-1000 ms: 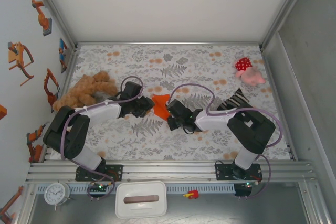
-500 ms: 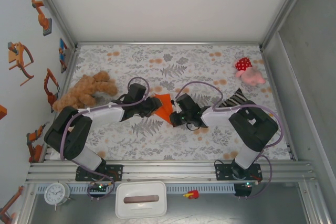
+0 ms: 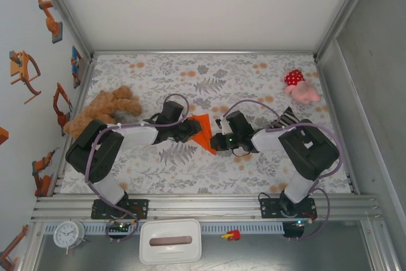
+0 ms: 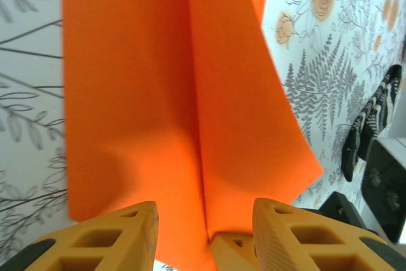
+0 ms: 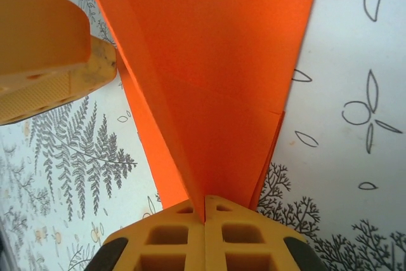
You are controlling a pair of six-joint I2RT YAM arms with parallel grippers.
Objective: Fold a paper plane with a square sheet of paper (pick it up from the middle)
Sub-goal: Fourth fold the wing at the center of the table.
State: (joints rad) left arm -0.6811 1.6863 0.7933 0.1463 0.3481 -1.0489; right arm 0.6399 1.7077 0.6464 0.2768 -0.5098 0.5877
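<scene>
The orange sheet of paper (image 3: pixel 203 129) is folded into a pointed plane shape with a centre crease and is held just above the middle of the table. My right gripper (image 3: pixel 216 141) is shut on its narrow end; the wrist view shows the folded layers (image 5: pixel 216 61) pinched between the closed fingertips (image 5: pixel 204 211). My left gripper (image 3: pixel 190 129) comes in from the left and is open. Its two fingers (image 4: pixel 204 212) stand on either side of the crease of the paper (image 4: pixel 158 93) without pinching it. One left finger (image 5: pixel 44 61) shows in the right wrist view.
A brown teddy bear (image 3: pixel 101 112) lies at the left beside the wall. A red-and-pink dotted plush (image 3: pixel 299 87) sits at the back right. A black-and-white striped object (image 3: pixel 282 122) lies behind the right arm. A white box (image 3: pixel 170 240) and a clock (image 3: pixel 68 234) sit below the front rail.
The left gripper has moved right up to the paper and opened wider around it. The right gripper, still shut on the paper, has stayed almost in place.
</scene>
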